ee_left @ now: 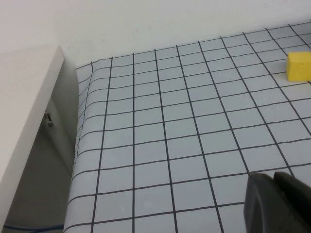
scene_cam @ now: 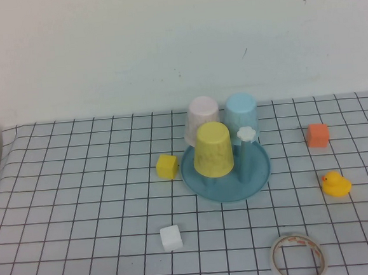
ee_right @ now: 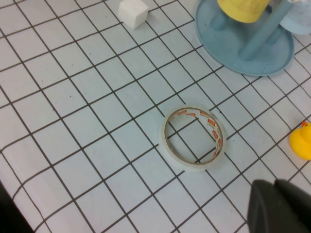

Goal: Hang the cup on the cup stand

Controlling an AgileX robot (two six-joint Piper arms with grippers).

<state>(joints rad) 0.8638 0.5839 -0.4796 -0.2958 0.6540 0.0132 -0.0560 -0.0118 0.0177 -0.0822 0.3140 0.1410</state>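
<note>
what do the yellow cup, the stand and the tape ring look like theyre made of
The yellow cup, upside down on the cup stand: apparently matte plastic, uniform and opaque. Stand: likely moulded plastic, smooth teal with a slight sheen. Tape ring: translucent film wound on a printed core, probably adhesive tape. The left hand and right hand show only dark edges.

Yellow cup seen as smooth matt plastic; cup stand as glossy teal plastic. Table covered by gridded cloth, matt. Tape roll translucent, shiny.
</note>
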